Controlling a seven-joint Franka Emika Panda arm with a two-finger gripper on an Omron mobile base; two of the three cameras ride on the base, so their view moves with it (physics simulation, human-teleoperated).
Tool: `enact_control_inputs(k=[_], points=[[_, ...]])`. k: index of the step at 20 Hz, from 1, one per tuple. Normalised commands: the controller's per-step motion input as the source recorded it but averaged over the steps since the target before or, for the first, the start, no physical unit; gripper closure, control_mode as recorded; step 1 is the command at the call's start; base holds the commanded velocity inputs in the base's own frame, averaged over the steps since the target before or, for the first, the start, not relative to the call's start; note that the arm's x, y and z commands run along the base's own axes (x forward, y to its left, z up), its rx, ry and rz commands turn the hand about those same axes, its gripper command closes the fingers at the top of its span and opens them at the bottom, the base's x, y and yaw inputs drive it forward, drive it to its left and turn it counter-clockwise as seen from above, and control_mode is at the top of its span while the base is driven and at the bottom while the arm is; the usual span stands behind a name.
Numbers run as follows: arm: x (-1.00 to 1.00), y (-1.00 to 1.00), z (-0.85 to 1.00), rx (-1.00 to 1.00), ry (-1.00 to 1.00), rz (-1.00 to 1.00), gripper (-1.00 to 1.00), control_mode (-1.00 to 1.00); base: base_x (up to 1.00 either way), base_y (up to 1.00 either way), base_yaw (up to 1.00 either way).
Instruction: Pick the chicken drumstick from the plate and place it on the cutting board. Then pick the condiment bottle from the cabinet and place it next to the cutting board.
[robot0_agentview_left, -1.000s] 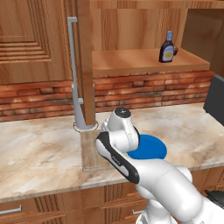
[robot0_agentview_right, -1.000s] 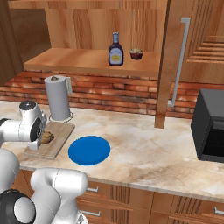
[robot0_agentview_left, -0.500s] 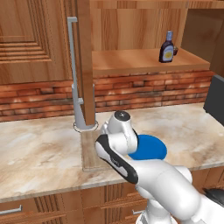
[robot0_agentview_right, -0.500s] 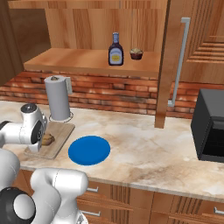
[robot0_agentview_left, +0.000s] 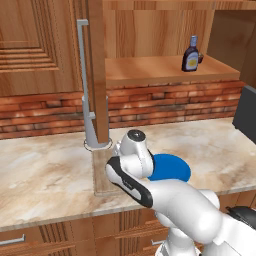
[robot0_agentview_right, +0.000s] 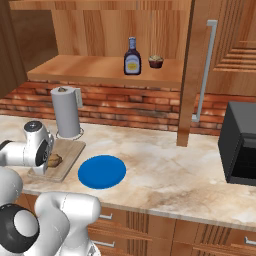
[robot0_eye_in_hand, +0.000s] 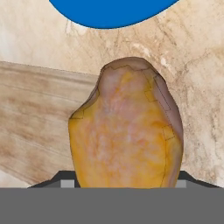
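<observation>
Seen from the hand view, the golden-brown chicken drumstick (robot0_eye_in_hand: 127, 131) stands between the fingertips of my gripper (robot0_eye_in_hand: 122, 183), which is shut on its sides. It is low over the right end of the light wooden cutting board (robot0_eye_in_hand: 35, 118), with the blue plate (robot0_eye_in_hand: 113, 11) just beyond. From the right base view, the drumstick (robot0_agentview_right: 54, 160) rests at the board (robot0_agentview_right: 70, 155) beside my hand, and the bare plate (robot0_agentview_right: 102, 171) lies to the right. The dark condiment bottle (robot0_agentview_right: 132, 56) with its blue cap stands upright on the cabinet shelf (robot0_agentview_right: 85, 67).
A paper towel roll (robot0_agentview_right: 66, 112) stands behind the board. A dark cupcake-like object (robot0_agentview_right: 156, 61) sits right of the bottle. The open cabinet door with a long grey handle (robot0_agentview_right: 205, 70) hangs down to the counter. A black appliance (robot0_agentview_right: 242, 142) stands at the right.
My hand has come down a little toward the cutting board with the drumstick in it. Bottle and plate have not moved.
</observation>
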Motion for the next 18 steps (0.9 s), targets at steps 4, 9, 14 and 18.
enact_control_inputs(k=[4,9,14,18], points=[[0.12,0.02,-0.06,0.0,0.02,0.0,1.0,-1.0,0.0,0.0,0.0],[0.12,0.0,-0.04,0.0,0.01,0.0,1.0,-1.0,0.0,0.0,0.0],[0.12,0.0,-0.09,0.0,0.0,0.0,1.0,-1.0,0.0,0.0,0.0],[0.12,0.03,-0.18,0.0,0.0,0.0,1.0,-1.0,0.0,0.0,0.0]])
